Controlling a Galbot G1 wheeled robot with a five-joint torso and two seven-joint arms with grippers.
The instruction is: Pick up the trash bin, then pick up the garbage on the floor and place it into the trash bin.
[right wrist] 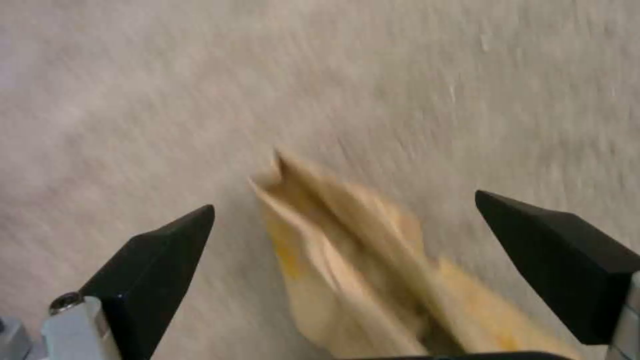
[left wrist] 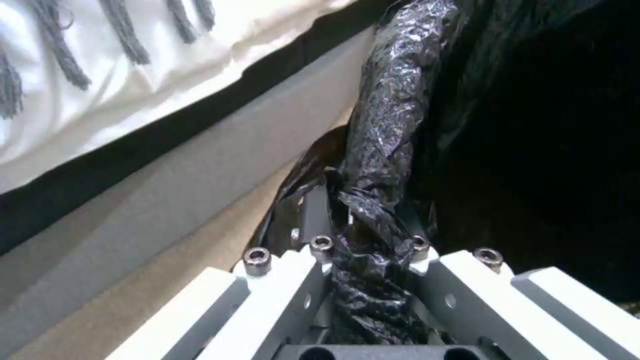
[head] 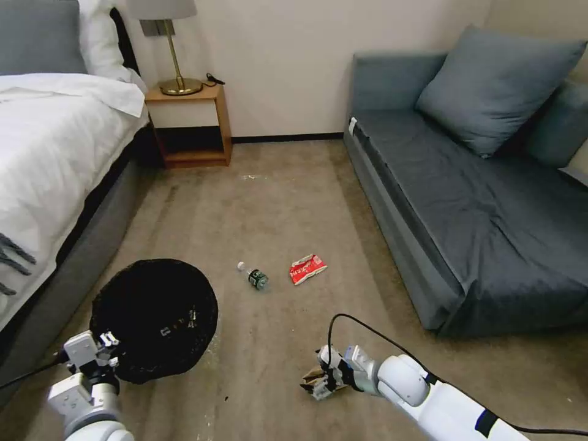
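while the left gripper (head: pixel 109 346) pinches the trash bin's (head: pixel 156 315) bagged rim beside the bed (head: pixel 55 159), the right gripper (right wrist: pixel 343 220) sits wide open around the brown paper bag (right wrist: pixel 347 260) on the carpet (head: pixel 275 202); bottle (head: pixel 254 275) and red wrapper (head: pixel 307 269) lie further ahead.

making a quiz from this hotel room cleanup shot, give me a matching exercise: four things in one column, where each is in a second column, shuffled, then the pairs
Things
1. round black bin lined with crinkly plastic bag
2. clear bottle with green label and white cap
3. red-white wrapper
4. crumpled brown paper bag

Places
A. between the open fingers of the right gripper
B. on the carpet, nearer the grey sofa
C. rim clamped by the left gripper
D. on the carpet, between bin and wrapper

Pairs: 1-C, 2-D, 3-B, 4-A
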